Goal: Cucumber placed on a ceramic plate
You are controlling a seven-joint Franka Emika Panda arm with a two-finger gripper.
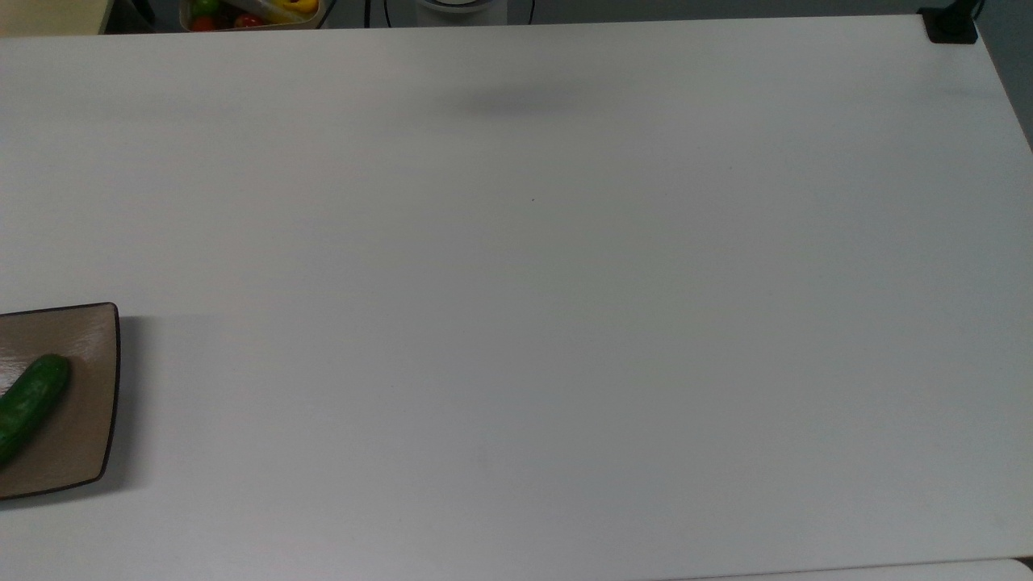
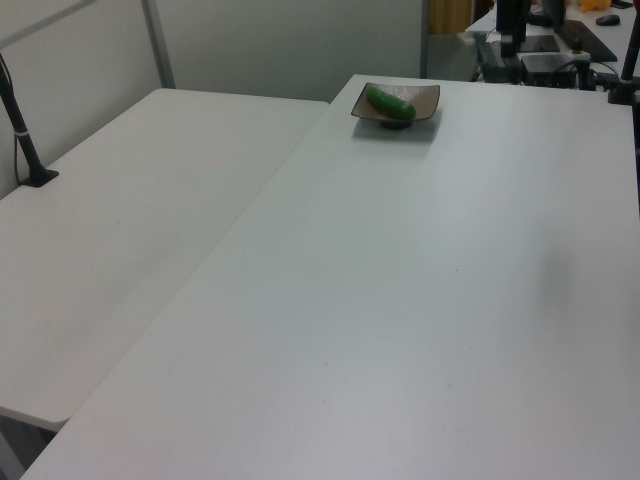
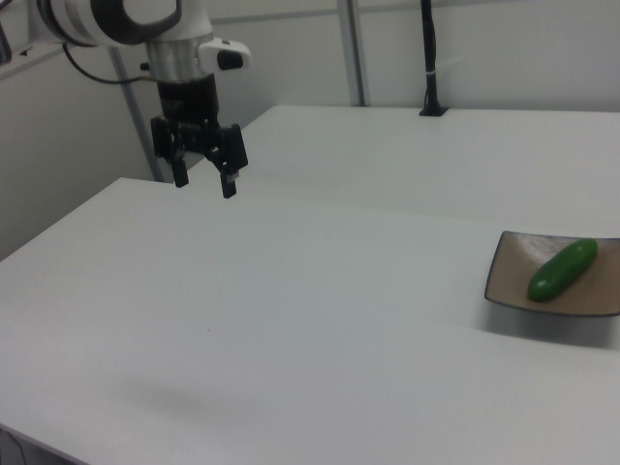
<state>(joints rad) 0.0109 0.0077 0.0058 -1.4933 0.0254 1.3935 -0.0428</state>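
In the top view, the short dark-green cucumber (image 1: 29, 401) lies diagonally on the glossy brown square ceramic plate (image 1: 87, 403), at the top view's left edge of the white table (image 1: 533, 290)

In the left view, the cucumber (image 2: 390, 103) rests on the plate (image 2: 424, 100) at the far side of the table (image 2: 400, 300)

In the right view, the black two-finger gripper (image 3: 203, 180) hangs above the table (image 3: 271, 310), well apart from the plate (image 3: 513, 266) with the cucumber (image 3: 562, 268); its fingers are spread and hold nothing

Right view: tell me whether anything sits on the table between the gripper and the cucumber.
Nothing visible does. The gripper hangs open above the table at the right view's left, and the cucumber lies on the ceramic plate at the right view's right. Only bare tabletop lies between them.
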